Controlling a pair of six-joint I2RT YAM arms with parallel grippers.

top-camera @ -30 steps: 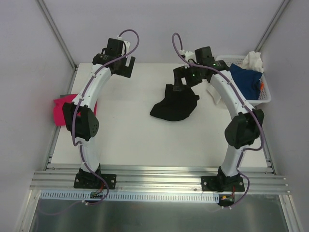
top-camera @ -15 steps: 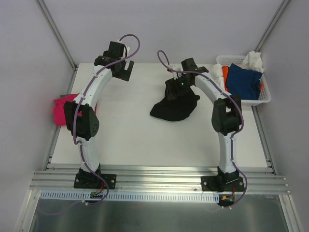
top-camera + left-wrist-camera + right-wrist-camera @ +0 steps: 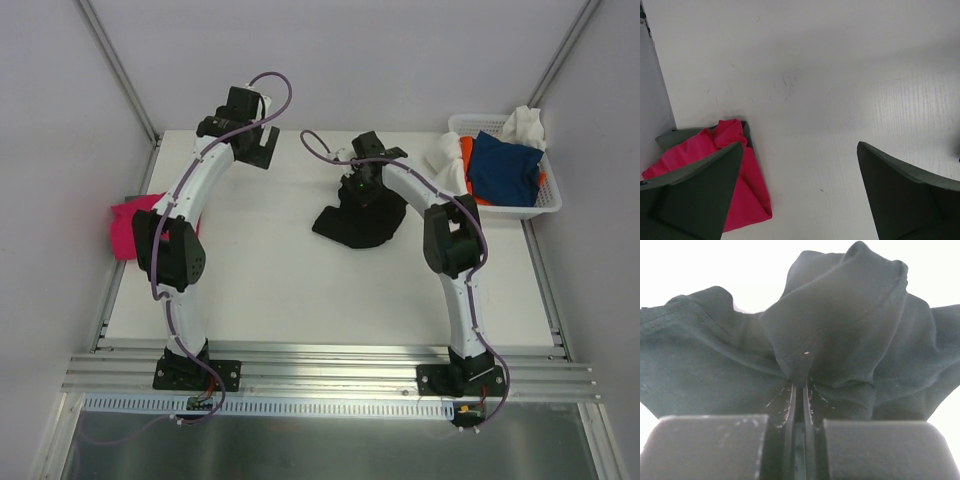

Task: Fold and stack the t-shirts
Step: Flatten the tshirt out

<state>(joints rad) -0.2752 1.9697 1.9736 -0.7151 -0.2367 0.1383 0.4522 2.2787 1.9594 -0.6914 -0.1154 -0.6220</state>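
Cloth might slip free: the right gripper [image 3: 799,390] pinched only a thin fold of the black shirt [image 3: 360,225] at mid-frame. The left gripper [image 3: 800,187] had its fingers wide apart.

From my end it's a plain white table [image 3: 290,290] boxed in by pale grey walls [image 3: 400,50], with slim metal posts [image 3: 115,65] running up from both far corners. Ribbed aluminium rail [image 3: 330,365] along the near edge, shiny metal sheet [image 3: 320,445] below it. Light's soft and even, tabletop's faintly scuffed.
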